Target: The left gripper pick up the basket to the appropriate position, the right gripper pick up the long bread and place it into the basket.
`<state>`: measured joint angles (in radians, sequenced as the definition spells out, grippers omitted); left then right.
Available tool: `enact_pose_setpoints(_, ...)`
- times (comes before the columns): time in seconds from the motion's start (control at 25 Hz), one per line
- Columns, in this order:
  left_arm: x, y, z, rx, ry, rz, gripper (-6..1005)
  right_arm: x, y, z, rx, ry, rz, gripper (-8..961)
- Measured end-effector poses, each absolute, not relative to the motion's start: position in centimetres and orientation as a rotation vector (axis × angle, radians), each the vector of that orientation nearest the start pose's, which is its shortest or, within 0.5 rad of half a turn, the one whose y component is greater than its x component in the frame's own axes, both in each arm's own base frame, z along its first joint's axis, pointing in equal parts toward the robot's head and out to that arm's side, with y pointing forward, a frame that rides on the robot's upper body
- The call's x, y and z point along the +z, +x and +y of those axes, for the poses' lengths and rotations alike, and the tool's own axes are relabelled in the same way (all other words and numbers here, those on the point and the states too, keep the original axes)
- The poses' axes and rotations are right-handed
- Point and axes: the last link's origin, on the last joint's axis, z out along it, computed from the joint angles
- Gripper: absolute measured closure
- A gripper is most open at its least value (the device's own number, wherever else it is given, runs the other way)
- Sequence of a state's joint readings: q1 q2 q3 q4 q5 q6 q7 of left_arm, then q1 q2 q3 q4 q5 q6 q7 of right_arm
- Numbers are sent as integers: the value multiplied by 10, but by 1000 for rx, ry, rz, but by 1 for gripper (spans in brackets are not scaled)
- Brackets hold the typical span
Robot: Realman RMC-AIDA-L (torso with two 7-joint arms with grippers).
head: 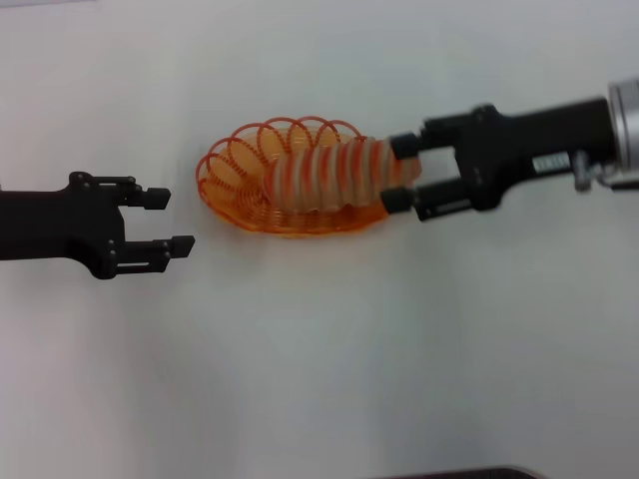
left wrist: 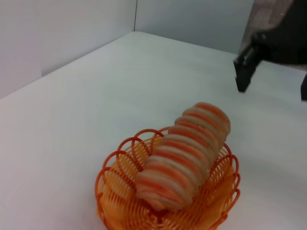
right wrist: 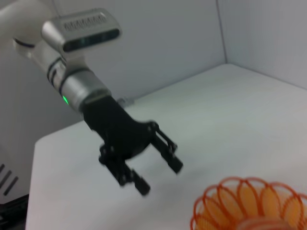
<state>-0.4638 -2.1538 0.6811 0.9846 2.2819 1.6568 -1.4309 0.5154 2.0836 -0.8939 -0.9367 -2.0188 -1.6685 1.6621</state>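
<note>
The orange wire basket point(head: 235, 165) stands on the white table at the middle, and the striped long bread point(head: 329, 172) lies lengthwise inside it. The right gripper point(head: 401, 174) is open at the bread's right end, one finger to each side of the tip. In the left wrist view the bread point(left wrist: 184, 155) rests in the basket point(left wrist: 115, 177), and the right gripper point(left wrist: 273, 81) hangs just beyond its far end, apart from it. The left gripper point(head: 170, 220) is open and empty, a short gap left of the basket. It also shows in the right wrist view point(right wrist: 160, 177), beyond the basket's rim point(right wrist: 249, 199).
The white table point(head: 319, 359) lies bare around the basket. Grey walls meet in a corner behind the table point(left wrist: 135, 17). A dark edge point(head: 479, 472) shows at the table's near side.
</note>
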Motion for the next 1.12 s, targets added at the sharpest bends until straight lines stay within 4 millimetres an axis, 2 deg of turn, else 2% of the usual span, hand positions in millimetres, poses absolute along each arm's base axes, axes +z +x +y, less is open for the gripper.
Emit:
enact_pose_setpoints(0.12,14,-274,309,-313,-2834,-509,333,7,248,311,547,-2899,622,152)
enact_pose_setpoints(0.44,12,-289,299,-339,-2807,-557,333,1,287,284,634,-2799,524,146)
enact_pose_setpoints(0.84,3,-300,285,-380,-2803,-619,333,3,310,277,580,-2706,511,146)
enact_pose_setpoints(1.12,4,-299,285,-386,-2808,-622,333,4,312,277,567,-2702,505,147)
